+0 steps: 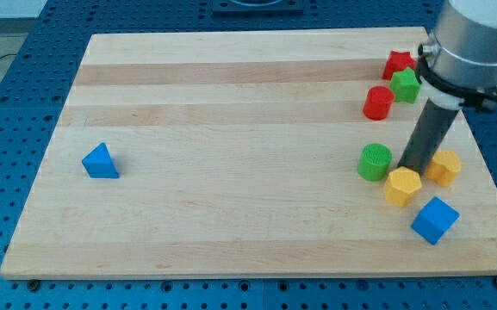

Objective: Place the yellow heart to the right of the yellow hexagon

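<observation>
The yellow hexagon lies near the view's right edge of the wooden board. The yellow heart lies just to the upper right of it, close but slightly apart. My tip stands on the board between the two, directly above the hexagon in the view and at the heart's left side. It seems to touch both, but I cannot tell for sure. The rod hides part of the heart's left edge.
A green cylinder stands just left of my tip. A blue cube lies below the hexagon to the right. A red cylinder, a green block and a red star sit at the upper right. A blue triangle lies far left.
</observation>
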You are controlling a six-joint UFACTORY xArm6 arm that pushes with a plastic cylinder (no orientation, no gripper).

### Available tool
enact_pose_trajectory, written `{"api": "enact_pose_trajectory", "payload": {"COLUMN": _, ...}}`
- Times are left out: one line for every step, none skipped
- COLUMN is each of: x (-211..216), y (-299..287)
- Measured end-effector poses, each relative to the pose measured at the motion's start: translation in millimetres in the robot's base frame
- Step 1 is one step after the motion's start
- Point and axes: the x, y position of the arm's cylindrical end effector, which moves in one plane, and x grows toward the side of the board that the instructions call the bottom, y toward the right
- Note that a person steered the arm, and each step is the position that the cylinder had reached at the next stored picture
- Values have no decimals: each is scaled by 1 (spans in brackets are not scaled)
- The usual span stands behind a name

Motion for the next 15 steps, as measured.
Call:
{"api": "enact_pose_trajectory", "payload": {"x": -24, "y": 11}}
{"api": "enact_pose_trajectory", "payload": {"x": -43, "y": 43}}
{"api": "enact_pose_trajectory", "payload": {"x": -43, "y": 88}}
{"api": "enact_pose_trajectory", "payload": {"x": -36, "y": 80}}
{"api": "enact_pose_trajectory", "payload": {"x": -55, "y": 51}}
{"api": "enact_pose_trajectory", "payload": {"x": -63, "y": 83}}
{"api": "enact_pose_trajectory", "payload": {"x": -61, "y": 153}}
{"api": "enact_pose_trajectory", "payload": {"x": -56, "y": 152}}
{"api": "enact_pose_trajectory", "payload": {"x": -28, "y": 121}}
{"api": "enact_pose_trajectory", "payload": {"x": -20, "y": 60}}
{"api": "enact_pose_trajectory", "payload": {"x": -20, "y": 30}}
{"api": "enact_pose_trajectory", "payload": {"x": -20, "y": 47}}
{"api": "enact_pose_trajectory", "payload": {"x": -5, "y": 48}}
{"api": "enact_pose_trajectory", "payload": {"x": -4, "y": 49}}
{"api": "enact_pose_trajectory", "payload": {"x": -32, "y": 63}}
